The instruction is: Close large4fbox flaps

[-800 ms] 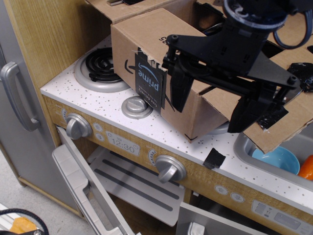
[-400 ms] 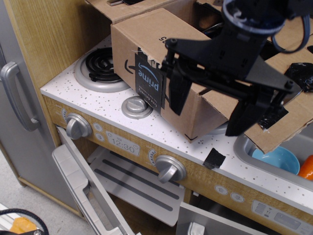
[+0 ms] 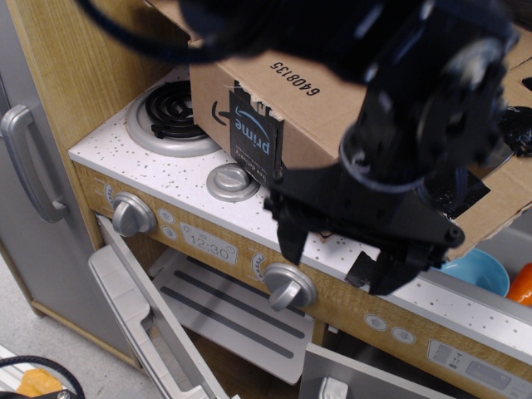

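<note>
The large4fbox point(image 3: 249, 91) is a brown cardboard box with a black "prime" tape strip point(image 3: 254, 137) and the number 6408135 on its side. It sits on the toy kitchen counter point(image 3: 158, 170), partly over the burner. One flap point(image 3: 503, 195), edged with torn black tape, hangs open to the right over the sink. My gripper point(image 3: 345, 253) is black and blurred, open and empty, low in front of the box's near corner at the counter's front edge. The arm hides the box's top and its other flaps.
A silver burner point(image 3: 166, 112) and a small silver disc point(image 3: 231, 181) lie left of the box. Two knobs point(image 3: 131, 214) point(image 3: 287, 287) and a clock panel point(image 3: 208, 247) face front. The oven door point(image 3: 137, 312) hangs open below. The sink holds a blue bowl point(image 3: 482, 268) and an orange object point(image 3: 522, 284).
My gripper has dropped from above the box's right side down and toward the counter's front edge, now blurred with motion. The box side with the number shows more.
</note>
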`<state>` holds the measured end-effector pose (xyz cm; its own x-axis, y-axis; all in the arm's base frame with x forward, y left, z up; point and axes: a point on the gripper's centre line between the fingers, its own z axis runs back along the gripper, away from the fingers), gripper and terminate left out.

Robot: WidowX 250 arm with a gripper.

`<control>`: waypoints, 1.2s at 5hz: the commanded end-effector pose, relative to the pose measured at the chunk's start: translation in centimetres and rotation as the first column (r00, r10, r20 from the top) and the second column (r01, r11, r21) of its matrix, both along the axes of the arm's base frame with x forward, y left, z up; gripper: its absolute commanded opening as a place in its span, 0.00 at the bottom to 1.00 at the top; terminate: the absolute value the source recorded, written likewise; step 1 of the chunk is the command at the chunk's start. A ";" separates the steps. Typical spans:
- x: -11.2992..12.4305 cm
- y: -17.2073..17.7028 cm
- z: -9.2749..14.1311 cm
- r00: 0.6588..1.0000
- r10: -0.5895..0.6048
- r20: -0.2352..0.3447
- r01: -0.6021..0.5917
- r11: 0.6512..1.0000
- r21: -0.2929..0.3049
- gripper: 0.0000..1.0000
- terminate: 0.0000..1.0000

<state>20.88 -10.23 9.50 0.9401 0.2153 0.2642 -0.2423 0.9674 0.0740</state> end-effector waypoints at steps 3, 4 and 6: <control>4.7 -2.5 -2.1 0.985 0.073 0.154 -0.064 0.996 -0.062 1.00 0.00; 5.6 -3.2 -0.5 0.986 0.094 0.139 -0.085 0.994 -0.070 1.00 0.00; 6.9 -3.1 4.4 0.992 0.083 0.093 -0.085 0.996 0.013 1.00 0.00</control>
